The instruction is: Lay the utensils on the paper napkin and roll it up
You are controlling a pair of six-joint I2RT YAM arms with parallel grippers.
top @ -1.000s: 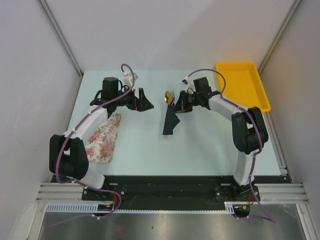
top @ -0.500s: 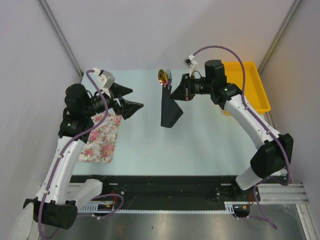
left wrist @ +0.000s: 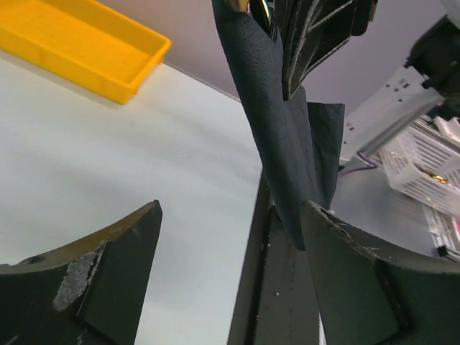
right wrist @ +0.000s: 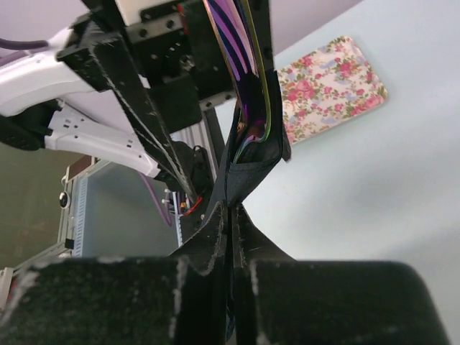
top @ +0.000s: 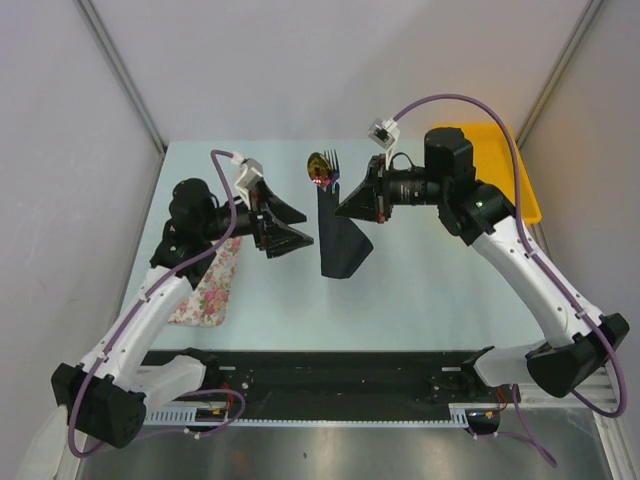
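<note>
My right gripper [top: 345, 203] is shut on the upper part of the black paper napkin [top: 342, 245] and holds it in the air, its lower end hanging loose. The utensils [top: 322, 166] are wrapped inside, and their shiny gold ends stick out of the top. In the right wrist view the fingers [right wrist: 215, 230] pinch a napkin fold [right wrist: 251, 162] below the utensils [right wrist: 244, 72]. My left gripper [top: 300, 228] is open just left of the napkin. In the left wrist view the napkin [left wrist: 280, 136] hangs by the right fingertip [left wrist: 359, 266] of the open gripper [left wrist: 230, 251].
A pink-and-white floral cloth [top: 210, 285] lies on the table under the left arm; it also shows in the right wrist view [right wrist: 330, 83]. A yellow tray [top: 495, 165] stands at the back right and shows in the left wrist view [left wrist: 86, 47].
The right gripper has lifted the napkin with the utensils off the table and shifted it slightly left. The left gripper rose, then swung right, close to the napkin.
</note>
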